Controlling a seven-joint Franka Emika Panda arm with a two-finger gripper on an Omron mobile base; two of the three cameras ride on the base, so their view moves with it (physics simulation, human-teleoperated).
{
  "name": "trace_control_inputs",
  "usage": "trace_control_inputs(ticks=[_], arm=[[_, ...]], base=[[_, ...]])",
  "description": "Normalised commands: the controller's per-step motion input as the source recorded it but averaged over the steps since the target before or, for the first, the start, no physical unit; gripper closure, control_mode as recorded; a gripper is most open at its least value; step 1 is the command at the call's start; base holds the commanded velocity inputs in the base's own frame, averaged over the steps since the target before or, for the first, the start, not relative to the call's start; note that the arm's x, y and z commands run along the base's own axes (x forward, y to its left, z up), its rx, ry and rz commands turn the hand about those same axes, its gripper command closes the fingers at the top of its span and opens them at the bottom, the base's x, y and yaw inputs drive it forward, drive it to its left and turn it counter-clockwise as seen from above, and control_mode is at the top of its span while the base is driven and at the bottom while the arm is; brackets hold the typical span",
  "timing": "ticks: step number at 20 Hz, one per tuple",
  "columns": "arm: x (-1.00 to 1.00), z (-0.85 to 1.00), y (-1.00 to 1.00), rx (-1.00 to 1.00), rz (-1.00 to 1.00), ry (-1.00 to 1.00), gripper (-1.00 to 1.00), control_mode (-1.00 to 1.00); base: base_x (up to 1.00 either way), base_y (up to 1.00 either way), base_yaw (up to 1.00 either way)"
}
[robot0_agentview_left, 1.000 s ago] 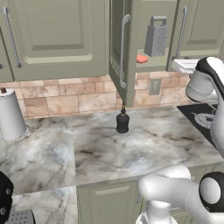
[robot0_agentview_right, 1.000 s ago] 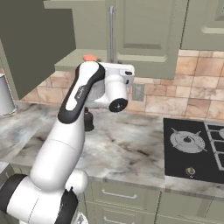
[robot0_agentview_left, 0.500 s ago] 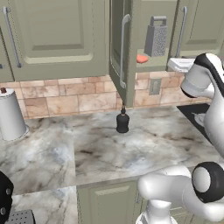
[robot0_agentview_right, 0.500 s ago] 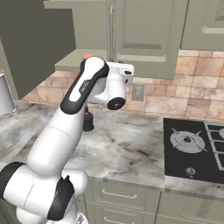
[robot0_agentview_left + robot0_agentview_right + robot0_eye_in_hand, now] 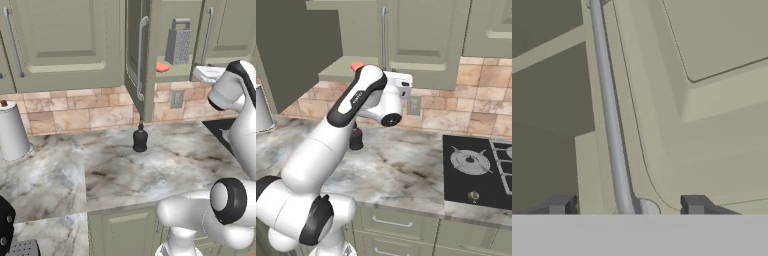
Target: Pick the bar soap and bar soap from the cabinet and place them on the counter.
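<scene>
The arm had swung in closer to the cabinet [image 5: 165, 30] than a second before, and the hand now sat right up at the closed right door. In the hand view, the gripper [image 5: 626, 205] had its two dark fingers [image 5: 559, 204] spread apart, one on each side of the long steel handle [image 5: 609, 115], with nothing pinched between them. The handle ran from 6 o'clock up to 12 o'clock in that view. The salmon-orange bar soap [image 5: 162, 66] lay on the open shelf, at about 9 o'clock from the hand in the left base view, next to a metal grater [image 5: 178, 42]. The other soap could not be seen. A black bottle [image 5: 140, 139] stood on the counter [image 5: 100, 170] under the open door, with lots of bare marble around it.
</scene>
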Motion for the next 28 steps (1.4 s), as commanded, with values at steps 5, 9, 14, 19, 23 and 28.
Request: trace_control_inputs(ticks=[5,9,14,19,23,28], arm=[[-0.04,0.03,0.0,0.0,0.0,-0.04,-1.0,-1.0],[-0.22,0.24,0.0,0.0,-0.02,-0.14,-1.0,-1.0],[-0.1,0.16,0.0,0.0,-0.01,-0.08,-1.0,-1.0],[0.06,0.0,0.0,0.0,0.0,0.0,-1.0,-1.0],[0.29,0.07,0.0,0.0,0.0,0.0,-1.0,-1.0],[0.43,0.07,0.0,0.0,0.0,0.02,-1.0,-1.0]], base=[[0.0,0.0,0.0],[0.0,0.0,0.0],[0.0,0.0,0.0],[0.0,0.0,0.0],[0.0,0.0,0.0],[0.0,0.0,0.0]])
